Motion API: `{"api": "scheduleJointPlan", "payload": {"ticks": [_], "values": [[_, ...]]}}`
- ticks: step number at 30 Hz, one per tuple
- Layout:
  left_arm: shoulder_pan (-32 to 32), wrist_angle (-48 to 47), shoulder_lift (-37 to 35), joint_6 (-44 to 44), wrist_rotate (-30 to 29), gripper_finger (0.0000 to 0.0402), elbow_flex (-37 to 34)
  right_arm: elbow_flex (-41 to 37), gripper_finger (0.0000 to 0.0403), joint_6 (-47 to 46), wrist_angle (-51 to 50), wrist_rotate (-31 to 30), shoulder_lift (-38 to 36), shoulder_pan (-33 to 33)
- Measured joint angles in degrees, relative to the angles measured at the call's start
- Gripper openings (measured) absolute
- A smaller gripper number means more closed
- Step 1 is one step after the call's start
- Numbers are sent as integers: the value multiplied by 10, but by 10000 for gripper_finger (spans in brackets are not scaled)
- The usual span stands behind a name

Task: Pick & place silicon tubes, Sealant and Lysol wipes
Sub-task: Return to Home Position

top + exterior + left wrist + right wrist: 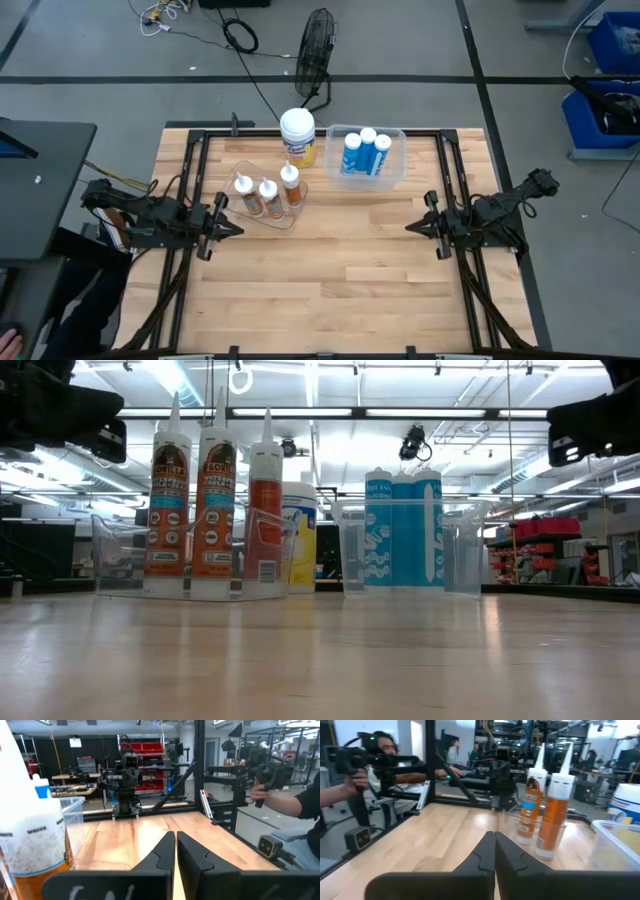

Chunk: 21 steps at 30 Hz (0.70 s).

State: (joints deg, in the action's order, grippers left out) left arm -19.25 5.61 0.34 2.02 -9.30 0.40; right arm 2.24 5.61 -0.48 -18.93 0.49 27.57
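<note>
- Hanging at 9 o'clock from the centre of the wooden table [340,290] in the high view, the left gripper [232,228] points toward 3 o'clock; its fingers [160,855] are pressed together with nothing between them.
- The right gripper [412,228] sits opposite at 3 o'clock and points toward 9 o'clock; its fingers [482,855] likewise meet on nothing.
- The Lysol wipes canister [297,135] stands upright between 11 and 12 o'clock, near the table's far edge; its white lid is on top and its label is yellow; it is well apart from both grippers.
- The left transparent bin [283,220] lies at about 10 o'clock; three orange sealant cartridges [267,197] stand in it, nozzles up.
- The top transparent bin [398,140] lies at about 1 o'clock; three blue cartridges [367,155] stand in it, packed side by side.
- The canister is between the two bins and seems to stand outside both; whether it touches the left bin's corner cannot be told, since the low view shows it partly behind that bin's wall.
- Beyond the table at 12 o'clock, a black fan [317,55] rests on the grey floor; in the left wrist view a person's hand [260,792] grips a dark handle off to the side of the table.
</note>
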Motion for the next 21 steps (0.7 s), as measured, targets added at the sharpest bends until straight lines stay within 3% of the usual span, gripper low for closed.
{"api": "scheduleJointPlan", "payload": {"ticks": [21], "values": [[0, -7, 0, -29, 0, 18, 0, 0, 31, -6, 2, -10, 0, 0]]}}
